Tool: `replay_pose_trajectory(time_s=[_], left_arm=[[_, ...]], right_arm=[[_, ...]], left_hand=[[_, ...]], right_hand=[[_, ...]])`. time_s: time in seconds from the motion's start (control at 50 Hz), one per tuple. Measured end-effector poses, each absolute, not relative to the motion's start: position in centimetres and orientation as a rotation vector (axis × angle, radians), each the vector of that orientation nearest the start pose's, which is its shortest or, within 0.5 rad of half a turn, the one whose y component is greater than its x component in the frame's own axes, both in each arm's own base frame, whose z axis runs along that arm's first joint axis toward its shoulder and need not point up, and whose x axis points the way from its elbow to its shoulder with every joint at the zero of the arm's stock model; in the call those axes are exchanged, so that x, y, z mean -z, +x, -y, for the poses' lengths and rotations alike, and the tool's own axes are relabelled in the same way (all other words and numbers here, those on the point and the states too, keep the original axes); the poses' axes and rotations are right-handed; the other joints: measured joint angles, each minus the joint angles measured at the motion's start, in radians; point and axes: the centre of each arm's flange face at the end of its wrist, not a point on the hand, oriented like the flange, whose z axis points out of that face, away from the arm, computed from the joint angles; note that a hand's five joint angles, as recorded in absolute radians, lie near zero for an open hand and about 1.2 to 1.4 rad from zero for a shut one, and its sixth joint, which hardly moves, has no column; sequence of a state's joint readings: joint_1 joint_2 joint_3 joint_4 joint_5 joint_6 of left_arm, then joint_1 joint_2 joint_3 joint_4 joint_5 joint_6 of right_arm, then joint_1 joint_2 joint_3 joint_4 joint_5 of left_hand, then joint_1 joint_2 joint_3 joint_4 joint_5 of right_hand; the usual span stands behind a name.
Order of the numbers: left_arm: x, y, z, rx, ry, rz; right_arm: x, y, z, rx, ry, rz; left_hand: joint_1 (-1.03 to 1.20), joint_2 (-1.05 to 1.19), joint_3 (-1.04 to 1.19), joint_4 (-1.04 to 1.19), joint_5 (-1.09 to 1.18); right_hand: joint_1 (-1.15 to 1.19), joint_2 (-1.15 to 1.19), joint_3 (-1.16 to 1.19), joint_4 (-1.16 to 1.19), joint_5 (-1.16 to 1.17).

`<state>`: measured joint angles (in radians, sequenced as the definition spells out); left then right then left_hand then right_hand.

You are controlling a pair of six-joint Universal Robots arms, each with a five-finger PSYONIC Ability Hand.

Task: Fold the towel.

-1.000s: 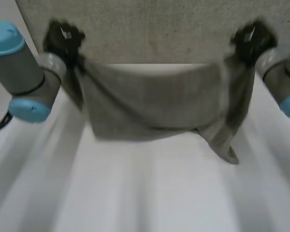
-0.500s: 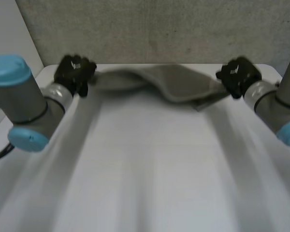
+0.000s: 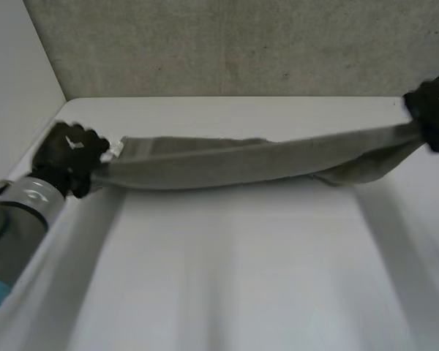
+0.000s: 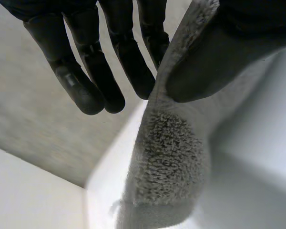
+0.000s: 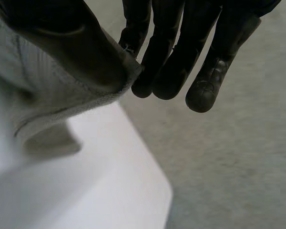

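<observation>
left hand point(image 3: 69, 157) — taut towel point(image 3: 256, 162) — right hand point(image 3: 433, 121)

This looks like a robotics lab or a test cell. A plain white surface point(image 3: 227, 278) stands in a corner between a blank white wall point(image 3: 14, 66) and a grey, felt-like panel point(image 3: 241, 44). A grey robot arm point(image 3: 22, 205) with a black machine left hand point(image 3: 69, 157) reaches over it; the right hand point(image 3: 433, 117), at the other side, is of the same kind.
</observation>
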<state>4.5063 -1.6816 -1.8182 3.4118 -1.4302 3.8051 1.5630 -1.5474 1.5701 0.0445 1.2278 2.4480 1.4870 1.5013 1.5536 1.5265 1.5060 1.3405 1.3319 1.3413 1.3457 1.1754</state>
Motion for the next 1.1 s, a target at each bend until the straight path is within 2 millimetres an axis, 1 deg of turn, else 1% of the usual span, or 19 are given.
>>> replay_pose_trajectory(time_s=[0.08,0.12,0.14,0.18,0.26,0.32,0.38,0.44,0.46,0.5,0.6,0.64,0.72,0.84,0.92,1.02,1.1], left_arm=[[-25.8,-19.9,26.1,2.078,0.98,-1.818],[-26.5,-19.8,25.8,2.109,0.969,-1.8],[-26.7,-19.8,25.6,2.122,0.969,-1.798],[-26.6,-19.9,25.6,2.13,0.977,-1.808],[-24.9,-20.3,26.3,2.095,1.019,-1.876],[-22.6,-20.9,27.8,2.029,1.067,-1.955],[-21.0,-21.4,29.0,1.983,1.096,-2.001],[-18.7,-22.2,30.9,1.924,1.132,-2.055],[-18.5,-22.4,31.2,1.917,1.136,-2.061],[-17.2,-22.9,32.6,1.889,1.153,-2.085],[-15.8,-23.8,34.7,1.877,1.166,-2.094],[-15.3,-24.2,35.7,1.884,1.167,-2.088],[-14.4,-24.9,37.2,1.901,1.173,-2.068],[-13.0,-26.0,38.9,1.902,1.202,-2.002],[-11.9,-26.6,40.0,1.874,1.229,-1.917],[-11.3,-27.0,41.1,1.866,1.218,-1.838],[-11.4,-27.3,41.8,1.898,1.183,-1.78]], right_arm=[[-32.5,14.5,29.2,2.31,-1.142,-2.137],[-32.7,14.2,29.0,2.277,-1.138,-2.141],[-32.6,14.1,29.0,2.241,-1.138,-2.152],[-32.1,14.1,29.1,2.183,-1.143,-2.17],[-30.3,14.5,29.8,2.054,-1.173,-2.216],[-28.2,15.5,30.8,1.949,-1.24,-2.265],[-26.6,16.4,31.6,1.881,-1.294,-2.308],[-24.0,17.7,32.9,1.781,-1.386,-2.383],[-23.6,17.9,33.0,1.767,-1.399,-2.392],[-21.9,18.7,33.7,1.706,-1.455,-2.435],[-19.5,19.5,34.9,1.66,-1.494,-2.473],[-18.4,19.7,35.6,1.673,-1.482,-2.48],[-17.3,19.7,36.9,1.746,-1.428,-2.484],[-16.8,19.6,38.9,1.928,-1.319,-2.461],[-16.6,19.8,40.4,2.063,-1.256,-2.415],[-16.2,20.0,41.6,2.149,-1.222,-2.371],[-15.4,20.6,42.4,2.176,-1.219,-2.35]], left_hand=[[0.0,0.019,0.0,0.0,0.0],[0.0,0.023,0.0,0.0,0.0],[0.0,0.023,0.0,0.0,0.0],[0.0,0.023,0.0,0.0,0.0],[0.0,0.023,0.0,0.0,0.005],[0.0,0.023,0.0,0.0,0.005],[0.0,0.023,0.0,0.0,0.005],[0.0,0.023,0.0,0.0,0.005],[0.0,0.023,0.0,0.0,0.006],[0.0,0.023,0.0,0.0,0.005],[0.0,0.023,0.0,0.0,0.006],[0.0,0.023,0.0,0.0,0.005],[0.0,0.023,0.0,0.0,0.005],[0.0,0.023,0.0,0.0,0.006],[0.0,0.023,0.0,0.0,0.005],[0.0,0.023,0.0,0.0,0.006],[0.0,0.023,0.0,0.0,0.005]], right_hand=[[0.0,0.0,0.0,0.0,0.0],[0.0,0.0,0.001,0.0,0.0],[0.0,0.0,0.002,0.0,0.0],[0.0,0.0,0.003,0.0,0.0],[0.0,0.0,0.003,0.0,0.0],[0.0,0.0,0.003,0.0,0.0],[0.0,0.0,0.003,0.0,0.0],[0.0,0.0,0.003,0.0,0.0],[0.0,0.0,0.003,0.0,0.0],[0.0,0.0,0.003,0.0,0.0],[0.0,0.0,0.003,0.0,0.0],[0.0,0.0,0.003,0.0,0.0],[0.0,0.0,0.003,0.0,0.0],[0.0,0.0,0.003,0.0,0.0],[0.0,0.0,0.003,0.0,0.0],[0.0,0.0,0.003,0.0,0.0],[0.0,0.0,0.003,0.0,0.0]])
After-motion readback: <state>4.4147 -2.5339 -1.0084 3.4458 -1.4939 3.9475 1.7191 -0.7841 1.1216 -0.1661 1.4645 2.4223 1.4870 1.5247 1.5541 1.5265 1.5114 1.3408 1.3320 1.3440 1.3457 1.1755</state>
